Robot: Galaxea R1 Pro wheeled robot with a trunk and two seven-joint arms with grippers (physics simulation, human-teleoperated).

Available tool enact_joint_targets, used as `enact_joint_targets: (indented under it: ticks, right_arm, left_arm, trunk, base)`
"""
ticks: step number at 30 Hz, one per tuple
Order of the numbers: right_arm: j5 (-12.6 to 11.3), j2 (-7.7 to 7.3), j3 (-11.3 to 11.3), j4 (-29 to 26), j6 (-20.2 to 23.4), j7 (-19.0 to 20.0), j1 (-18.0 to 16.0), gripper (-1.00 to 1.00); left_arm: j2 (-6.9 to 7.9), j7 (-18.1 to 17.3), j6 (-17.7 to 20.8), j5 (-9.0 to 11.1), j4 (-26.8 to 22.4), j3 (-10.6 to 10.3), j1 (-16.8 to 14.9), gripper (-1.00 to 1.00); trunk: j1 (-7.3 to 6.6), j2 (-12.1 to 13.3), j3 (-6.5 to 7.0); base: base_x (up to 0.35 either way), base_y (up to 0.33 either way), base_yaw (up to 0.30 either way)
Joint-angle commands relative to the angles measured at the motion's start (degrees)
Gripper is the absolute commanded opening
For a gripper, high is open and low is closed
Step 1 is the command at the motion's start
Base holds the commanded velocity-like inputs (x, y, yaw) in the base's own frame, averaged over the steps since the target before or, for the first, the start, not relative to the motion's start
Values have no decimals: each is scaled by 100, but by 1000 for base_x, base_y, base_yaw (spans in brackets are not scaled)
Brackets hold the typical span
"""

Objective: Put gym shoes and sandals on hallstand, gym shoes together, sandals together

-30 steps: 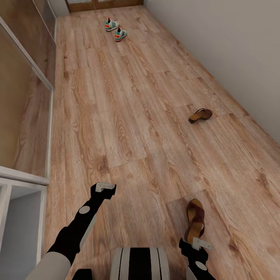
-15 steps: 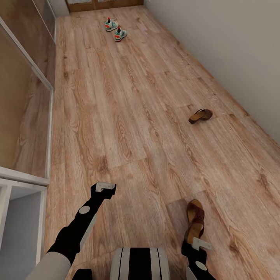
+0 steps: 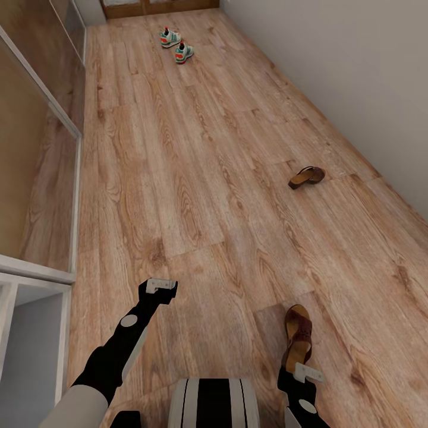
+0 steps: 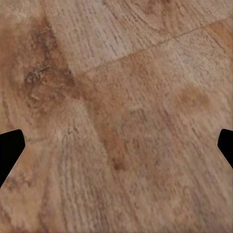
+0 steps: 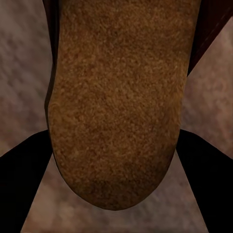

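sandal [image 5: 116, 97] between right gripper [image 5: 116, 160] fingers

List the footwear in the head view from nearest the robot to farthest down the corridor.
Near sandal by the right gripper → second sandal near the right wall → nearer sneaker → farther sneaker. All lie on the wood floor.

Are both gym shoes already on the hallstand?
No, the gym shoes sit together on the corridor floor at the far end.
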Motion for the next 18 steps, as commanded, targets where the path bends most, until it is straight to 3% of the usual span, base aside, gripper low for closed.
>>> enact_joint_targets:
  ticks: [1,18]
  right_arm:
    - [-49,5,-6,1,-35,23,-3,-100]
    - [-49,6,-6,1,-35,21,-3,-100]
  left_arm:
    - [-1,-7,14,-4,-4,1,-1,100]
    - [1,-7,19,4,-5,1,-1,100]
  trunk:
    - [-1,-1,-3]
    - [-1,-1,-3]
  base:
    - [0,0,0]
    - [0,0,0]
